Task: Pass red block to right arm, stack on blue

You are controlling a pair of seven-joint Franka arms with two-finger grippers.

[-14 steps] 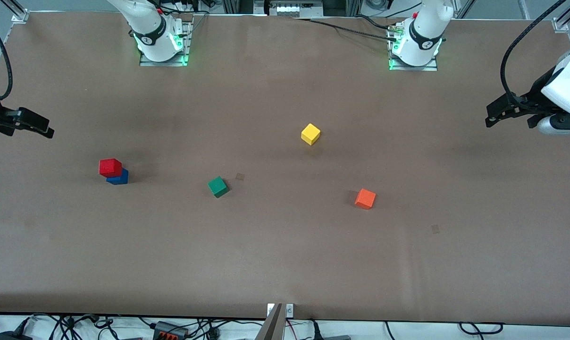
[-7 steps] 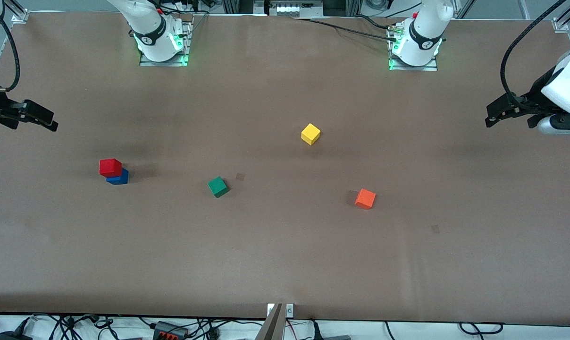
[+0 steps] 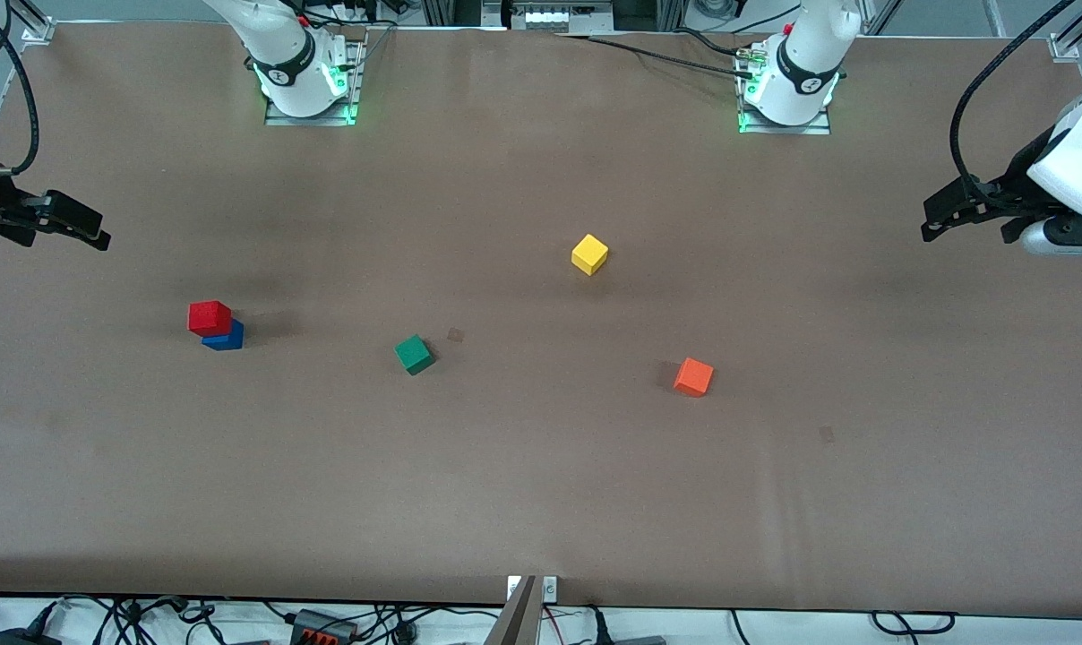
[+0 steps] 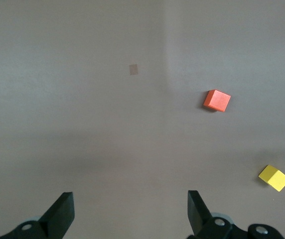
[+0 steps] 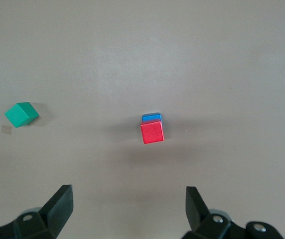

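The red block point(image 3: 210, 317) sat on top of the blue cube point(image 3: 228, 339), slightly offset so that a strip of blue showed at one edge, toward the right arm's end of the brown surface point(image 3: 541, 502). No writing showed on any cube. The right pincer point(image 3: 80, 226) hung over that end of the surface, spread and holding nothing. The left pincer point(image 3: 944, 211) waited over its own end, likewise spread. A green cube point(image 3: 414, 354), yellow cube point(image 3: 589, 254) and orange cube point(image 3: 693, 376) lay apart
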